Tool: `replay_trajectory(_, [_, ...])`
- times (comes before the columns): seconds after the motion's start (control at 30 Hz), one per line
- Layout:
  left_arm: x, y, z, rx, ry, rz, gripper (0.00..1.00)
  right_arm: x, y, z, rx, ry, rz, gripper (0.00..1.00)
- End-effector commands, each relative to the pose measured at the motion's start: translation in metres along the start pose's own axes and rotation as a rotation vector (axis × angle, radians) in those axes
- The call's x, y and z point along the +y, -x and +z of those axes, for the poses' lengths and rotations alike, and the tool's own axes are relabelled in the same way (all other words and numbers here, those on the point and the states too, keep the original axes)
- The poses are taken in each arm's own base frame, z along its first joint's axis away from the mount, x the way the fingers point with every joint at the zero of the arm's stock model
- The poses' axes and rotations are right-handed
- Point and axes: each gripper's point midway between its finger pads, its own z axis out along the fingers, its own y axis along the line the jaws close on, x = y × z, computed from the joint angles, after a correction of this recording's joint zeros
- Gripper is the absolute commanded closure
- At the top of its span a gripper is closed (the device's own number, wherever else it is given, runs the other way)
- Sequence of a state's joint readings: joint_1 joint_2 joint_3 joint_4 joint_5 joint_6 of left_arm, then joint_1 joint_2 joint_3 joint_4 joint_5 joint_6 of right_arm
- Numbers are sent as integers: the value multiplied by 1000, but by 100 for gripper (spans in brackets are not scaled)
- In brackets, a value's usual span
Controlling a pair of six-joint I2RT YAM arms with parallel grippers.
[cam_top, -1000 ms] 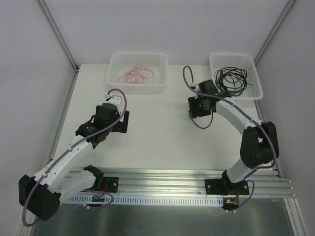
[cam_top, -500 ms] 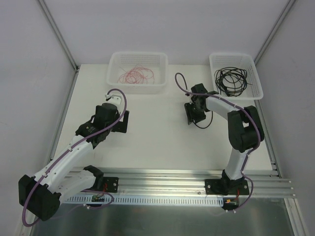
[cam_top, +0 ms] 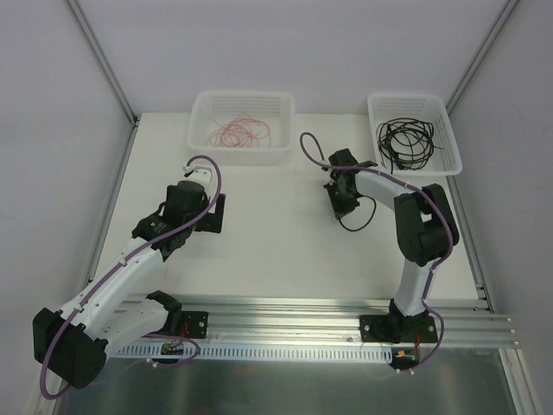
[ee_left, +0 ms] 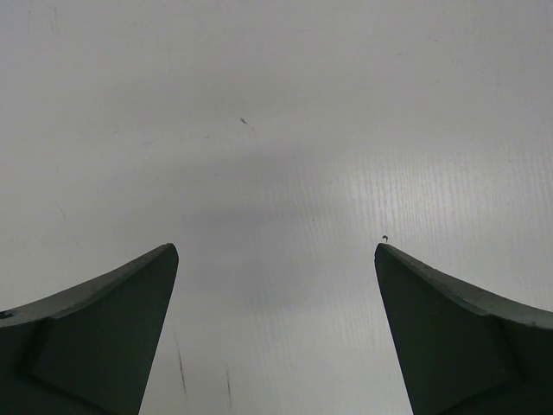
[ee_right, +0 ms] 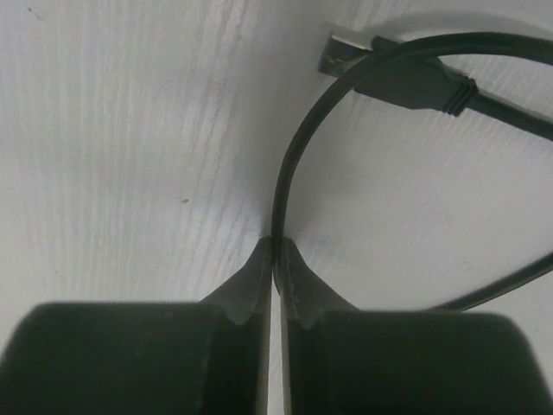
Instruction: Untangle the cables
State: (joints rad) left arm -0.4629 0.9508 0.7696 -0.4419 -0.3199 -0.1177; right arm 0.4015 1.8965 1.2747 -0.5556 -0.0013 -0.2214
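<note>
Right claw (ee_right: 275, 245) is clamped on a black cable (ee_right: 413, 84) lying on the bench (cam_top: 259, 246) at 3 o'clock of centre. Left claw (ee_left: 276, 259) gapes wide at 9 o'clock.

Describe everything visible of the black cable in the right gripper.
The black cable is thin, glossy and rubber-coated by its look. The right gripper is shut on one strand, fingertips meeting around it. From there it curves upward in a loop and crosses a moulded black plug with a metal tip. Beneath it is the white table.
</note>
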Motion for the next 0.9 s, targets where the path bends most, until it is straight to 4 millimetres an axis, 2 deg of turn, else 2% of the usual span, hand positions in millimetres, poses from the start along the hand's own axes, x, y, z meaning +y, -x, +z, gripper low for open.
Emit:
replay_trajectory(0.0, [3,3,1,-21,8,2,1,1,8,-19,-35,-30,-32,99])
replay_trajectory(0.07, [3,3,1,-20,6,0,1,1,15,-42,-76,-30,-54,99])
replay_trajectory(0.13, [3,3,0,-22,8,3,1,-1,31,-68,-135,-35,-86,99])
replay_trajectory(0.2, [3,3,1,-20,8,1,1,-6,38,-101,-185,-62,-105,99])
replay_trajectory(0.23, [3,2,1,-18,6,1,1,-10,53,-123,-242,-83,-125,99])
replay_trajectory(0.3, [2,2,1,-19,5,2,1,-15,60,-158,-292,-111,-140,99])
replay_trajectory(0.33, [3,2,1,-19,7,4,1,-21,75,-183,-352,-139,-149,99])
replay_trajectory(0.43, [3,2,1,-15,5,4,1,-37,90,-227,-439,-188,-136,99])
replay_trajectory(0.47, [2,2,2,-15,5,2,1,-44,104,-254,-510,-216,-125,99])
replay_trajectory(0.53, [2,2,2,-15,5,2,1,-62,115,-281,-584,-260,-80,99])
replay_trajectory(0.57, [2,1,2,-14,5,3,1,-69,128,-302,-662,-270,-52,99])
replay_trajectory(0.63, [3,1,2,-13,9,5,1,-86,138,-324,-744,-278,-3,99])
replay_trajectory(0.67, [2,1,2,-11,6,5,1,-92,149,-337,-814,-282,16,99])
replay_trajectory(0.7, [2,0,3,-10,6,5,1,-98,154,-342,-845,-282,37,99])
replay_trajectory(0.73, [2,0,3,-7,8,6,1,-113,159,-344,-866,-289,68,99])
replay_trajectory(0.8, [2,-1,4,-1,9,10,1,-127,172,-349,-921,-288,111,99])
replay_trajectory(0.83, [2,-2,4,0,9,9,1,-142,176,-339,-911,-291,134,99])
replay_trajectory(0.87, [2,-2,5,2,8,11,1,-149,184,-337,-930,-289,144,99])
